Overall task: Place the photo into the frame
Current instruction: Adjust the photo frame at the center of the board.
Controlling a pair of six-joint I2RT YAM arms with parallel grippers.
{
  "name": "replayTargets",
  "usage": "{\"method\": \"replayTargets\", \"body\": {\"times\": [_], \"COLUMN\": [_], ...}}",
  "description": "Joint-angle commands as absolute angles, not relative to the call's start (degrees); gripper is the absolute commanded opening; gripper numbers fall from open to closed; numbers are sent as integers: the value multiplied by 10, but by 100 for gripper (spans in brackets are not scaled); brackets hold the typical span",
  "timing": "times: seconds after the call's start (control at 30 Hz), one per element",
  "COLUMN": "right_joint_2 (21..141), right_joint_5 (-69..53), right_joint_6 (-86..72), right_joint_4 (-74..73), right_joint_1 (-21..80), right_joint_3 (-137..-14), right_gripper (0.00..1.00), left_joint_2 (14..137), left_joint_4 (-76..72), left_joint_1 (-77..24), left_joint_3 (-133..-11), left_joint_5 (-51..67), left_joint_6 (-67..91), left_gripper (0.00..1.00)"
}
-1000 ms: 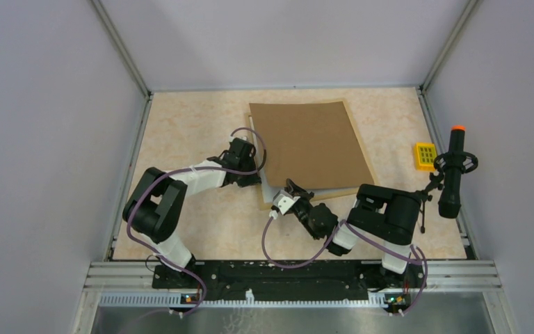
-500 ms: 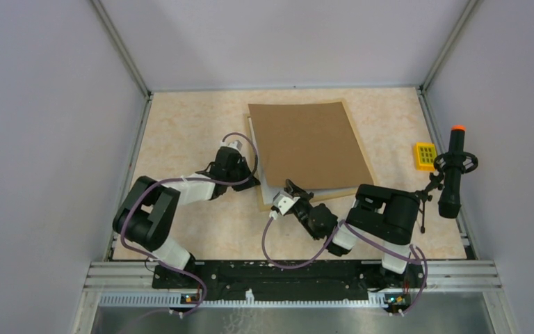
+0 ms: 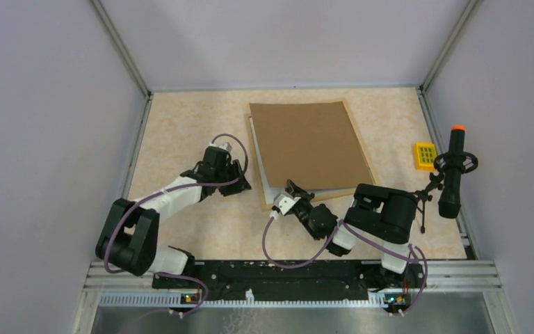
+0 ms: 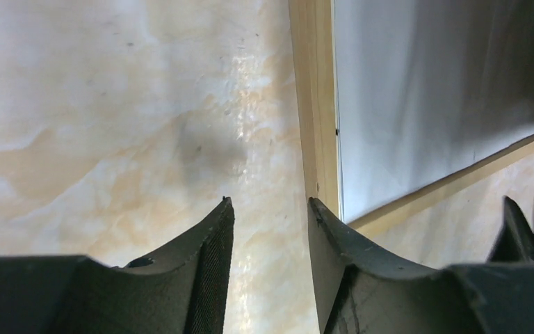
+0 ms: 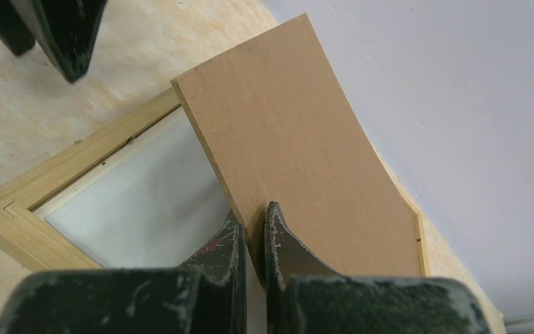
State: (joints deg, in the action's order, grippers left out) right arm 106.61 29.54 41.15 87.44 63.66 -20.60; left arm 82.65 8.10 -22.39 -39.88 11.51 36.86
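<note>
Inspection: we find right gripper (image 5: 255, 221) clamped on backing board (image 5: 285, 139) at its near edge, above frame (image 5: 62, 174); left gripper (image 4: 268, 205) slightly parted, empty, at frame's outer edge

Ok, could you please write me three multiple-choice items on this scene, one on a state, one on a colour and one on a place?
1. How does the right gripper stand?
A. shut on the backing board
B. wide open, holding nothing
C. shut on nothing

2. What colour is the backing board?
A. white
B. brown
C. blue

3. Where does the yellow block lie?
A. on the backing board
B. near the right edge of the table
C. in the right gripper

Answers: 1 A, it pinches the board's near edge above the frame. 2 B, the board is plain brown in the top and right wrist views. 3 B, the top view shows it on the table close to the right wall.
</note>
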Motion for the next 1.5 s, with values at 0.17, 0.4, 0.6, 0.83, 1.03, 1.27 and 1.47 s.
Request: {"method": "replayTargets", "body": {"times": [0.17,0.4,0.6,0.83,1.03,1.27,1.47], "right_joint_2": [1078,1075,1068,1066,1067,1069,1070], "right_joint_5": [313,319,318,319,321,322,319], "right_joint_6": [264,248,230,229,219,226,226], "right_joint_4": [985,985,985,984,985,985,985], "right_joint_1": [631,631,631,631,631,631,631], "right_joint_3": [-196,-201,-207,-214,-211,-208,-207], "right_gripper": [0,0,0,0,0,0,0], "left_joint_2": [713,809,882,933,970,989,1001], "left_joint_4": [184,119,112,102,149,168,188], "left_joint_1": [-170,-179,-218,-254,-278,-296,-315], "left_joint_3": [-430,-442,-468,-497,-536,-545,-550], "left_joint_5": [117,221,181,116,41,11,-26], "left_joint_6": [321,360,394,419,417,419,421], "left_gripper": [63,81,72,74,67,55,45]}}
